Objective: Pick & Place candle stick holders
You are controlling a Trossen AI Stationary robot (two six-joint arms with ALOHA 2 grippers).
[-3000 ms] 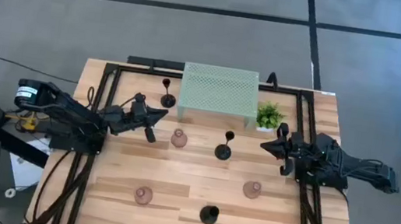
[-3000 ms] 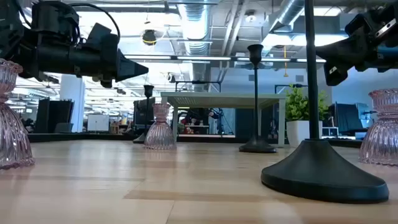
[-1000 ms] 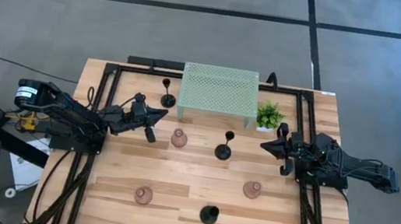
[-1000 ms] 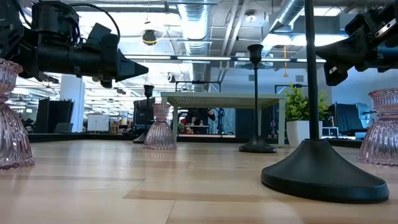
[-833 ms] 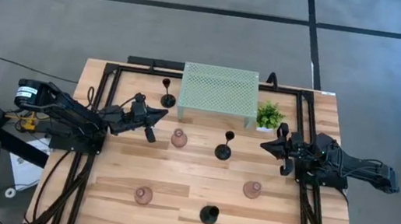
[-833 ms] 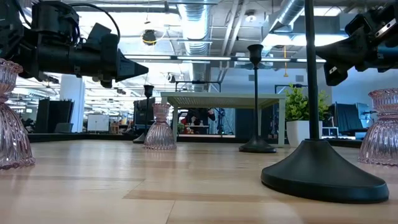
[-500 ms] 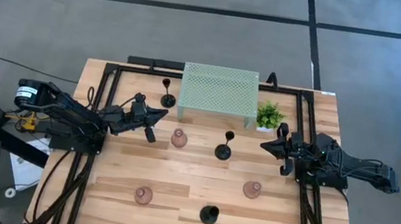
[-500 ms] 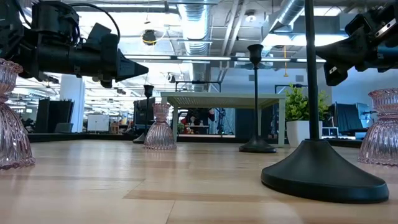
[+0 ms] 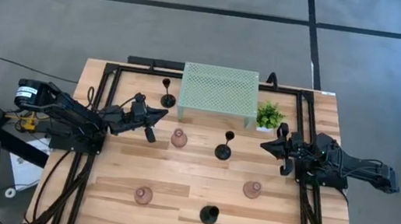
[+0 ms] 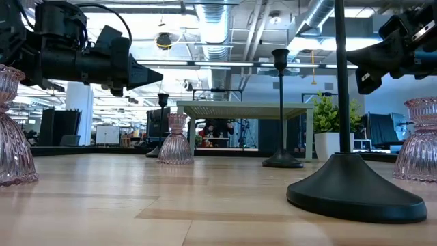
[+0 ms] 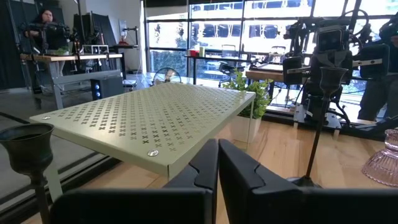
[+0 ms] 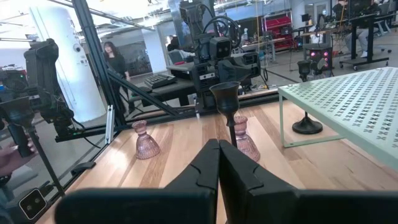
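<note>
Three slim black candle stick holders stand upright on their round bases: one beside the mesh stand's left end, one mid-table, one near the front edge. Three squat pinkish ones sit on the wood between them. My left gripper hovers shut above the table at the left, just left of the far pink holder. My right gripper hovers shut at the right, pointing toward the middle black holder. Both wrist views show the fingers pressed together with nothing between them.
A pale green mesh stand stands on its legs at the table's far middle, with a small green potted plant beside its right end. Black frame rails run along the table's left, right and far sides.
</note>
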